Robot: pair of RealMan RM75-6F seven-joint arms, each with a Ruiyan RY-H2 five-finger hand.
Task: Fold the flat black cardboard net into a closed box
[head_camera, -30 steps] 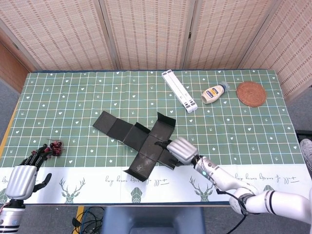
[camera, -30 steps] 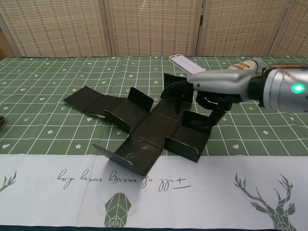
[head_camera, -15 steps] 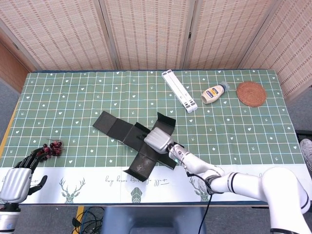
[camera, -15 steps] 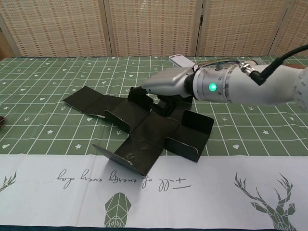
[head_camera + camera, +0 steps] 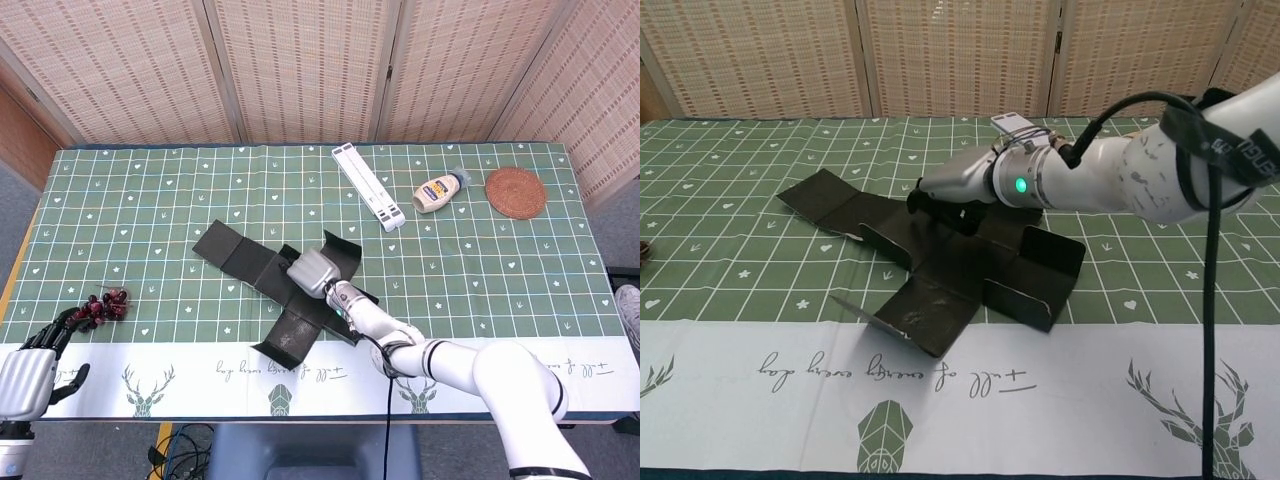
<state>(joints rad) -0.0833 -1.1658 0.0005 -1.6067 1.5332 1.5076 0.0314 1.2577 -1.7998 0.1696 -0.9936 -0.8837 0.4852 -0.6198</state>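
Head view: net barely started, right hand on centre panels

Black cardboard net [image 5: 270,280] lies mid-frame on the worktop [image 5: 150,200], mostly flat, a few flaps raised. Right hand [image 5: 312,272] rests on its middle; can't tell its finger state. Left hand [image 5: 35,365], lower left, spread, holds nothing. No walls joined, no lid closed; nearly all folding remains.

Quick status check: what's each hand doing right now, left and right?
Left hand: holds nothing, fingers apart, at the table's near edge.
Right hand: on the black cardboard net; whether it grips a flap cannot be told.
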